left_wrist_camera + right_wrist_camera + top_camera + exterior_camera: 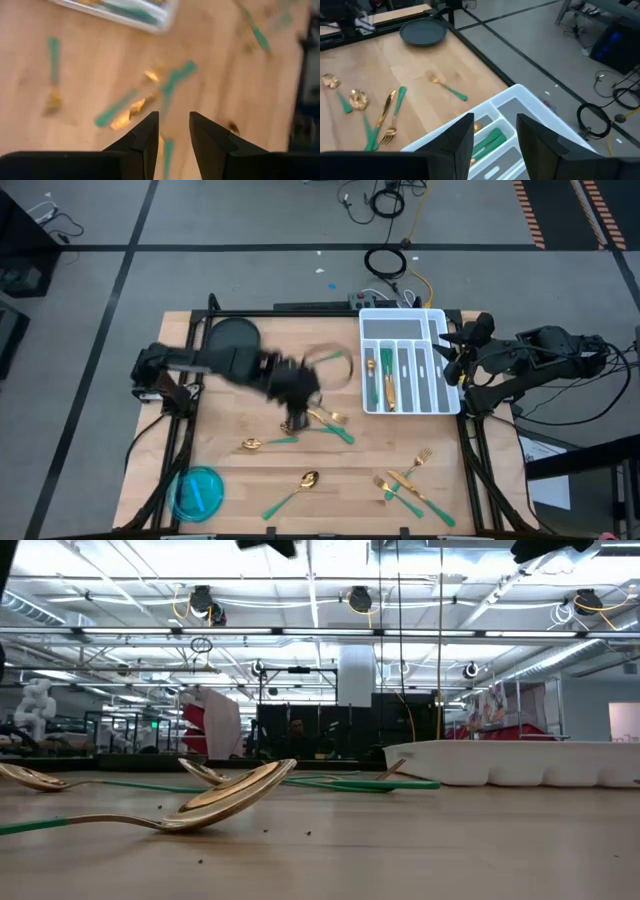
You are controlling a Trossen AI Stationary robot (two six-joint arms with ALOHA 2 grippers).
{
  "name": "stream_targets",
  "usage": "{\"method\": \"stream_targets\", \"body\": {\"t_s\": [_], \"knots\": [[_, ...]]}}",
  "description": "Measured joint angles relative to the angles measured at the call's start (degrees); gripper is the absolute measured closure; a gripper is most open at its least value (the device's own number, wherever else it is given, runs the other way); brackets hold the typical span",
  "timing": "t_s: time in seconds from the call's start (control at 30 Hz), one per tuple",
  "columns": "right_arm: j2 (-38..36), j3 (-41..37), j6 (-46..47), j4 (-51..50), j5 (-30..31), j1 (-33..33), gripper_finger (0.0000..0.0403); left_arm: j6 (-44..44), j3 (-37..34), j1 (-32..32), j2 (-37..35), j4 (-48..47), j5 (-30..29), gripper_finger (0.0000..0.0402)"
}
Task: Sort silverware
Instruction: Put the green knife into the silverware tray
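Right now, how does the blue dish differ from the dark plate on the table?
The blue dish is see-through blue, while the dark plate is solid dark grey. The blue dish sits at the table's near left corner and the dark plate at the far left edge. The dark plate is partly overlapped by the left arm in the high view; the blue dish is in the clear. Both are round.

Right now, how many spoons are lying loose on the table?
3: two spoons left of centre, another spoon nearer the front edge. The left arm may hide more.
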Motion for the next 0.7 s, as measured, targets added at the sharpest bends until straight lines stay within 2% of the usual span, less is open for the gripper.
{"method": "stream_targets", "body": {"t_s": [0.1, 0.2, 0.27, 0.37, 0.53, 0.7], "knots": [[1.2, 0.1, 0.2, -0.4, -6.0, 0.0, 0.0261, -2.8, -4.1, -7.0, -1.8, 2.9, -1.2, 0.0285], [4.3, -1.2, 3.6, -1.8, -16.9, 0.1, 0.0261, -8.1, -8.5, -13.5, -2.9, 4.3, -4.3, 0.0285], [6.6, -4.6, 7.0, -1.8, -23.8, 0.8, 0.0261, -13.6, -11.9, -17.3, -3.7, 6.3, -7.6, 0.0285], [9.9, -11.7, 11.9, 3.8, -30.3, 4.4, 0.0261, -21.0, -15.7, -22.0, -6.4, 10.2, -13.7, 0.0285], [15.4, -21.3, 22.0, 20.9, -33.6, 13.9, 0.0261, -31.7, -18.7, -28.7, -10.3, 9.8, -24.1, 0.0285], [23.0, -22.5, 34.9, 23.3, -32.2, 24.5, 0.0261, -38.5, -19.0, -33.6, -13.8, 6.6, -35.4, 0.0285]]}}
